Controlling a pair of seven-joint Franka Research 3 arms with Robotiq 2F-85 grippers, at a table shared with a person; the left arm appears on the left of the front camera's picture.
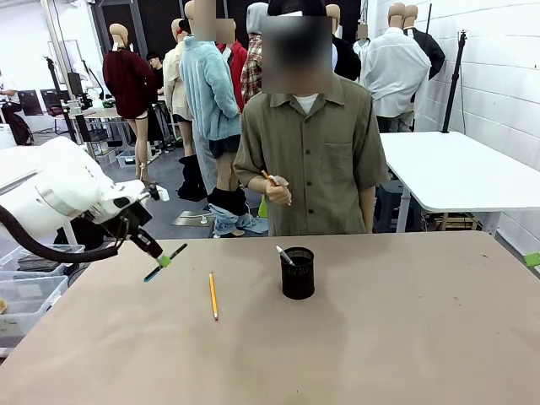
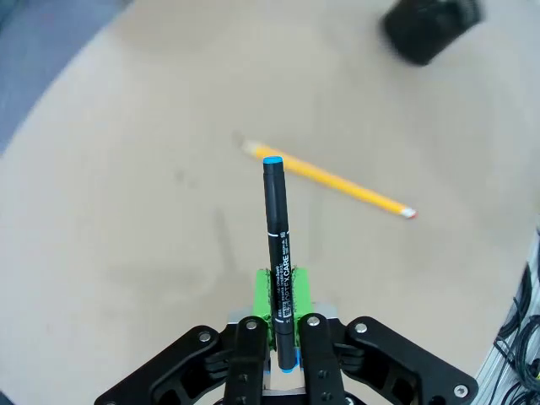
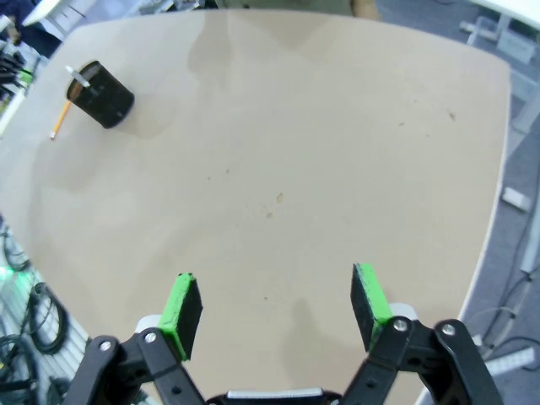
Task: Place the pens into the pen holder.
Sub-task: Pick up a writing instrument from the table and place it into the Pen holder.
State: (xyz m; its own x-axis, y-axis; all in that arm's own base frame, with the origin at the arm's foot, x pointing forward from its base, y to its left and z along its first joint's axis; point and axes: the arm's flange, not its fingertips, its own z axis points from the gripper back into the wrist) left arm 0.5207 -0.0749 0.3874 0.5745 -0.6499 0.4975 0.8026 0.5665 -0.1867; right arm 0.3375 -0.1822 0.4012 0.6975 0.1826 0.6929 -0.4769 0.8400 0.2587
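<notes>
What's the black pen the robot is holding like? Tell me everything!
The black pen is a thin straight stick, plastic by the look, with blue at both ends and white print along its barrel. The left claw pinches it near one end between green pads. It seems lifted off the tan table, slanted, with only the claw touching it.

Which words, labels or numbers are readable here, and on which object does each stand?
"CARE": white print on the barrel of the dark pen, held in the left gripper; the letters before it and the smaller print beside it are too blurred to read.
The pencil and the pen holder show no readable text.
</notes>
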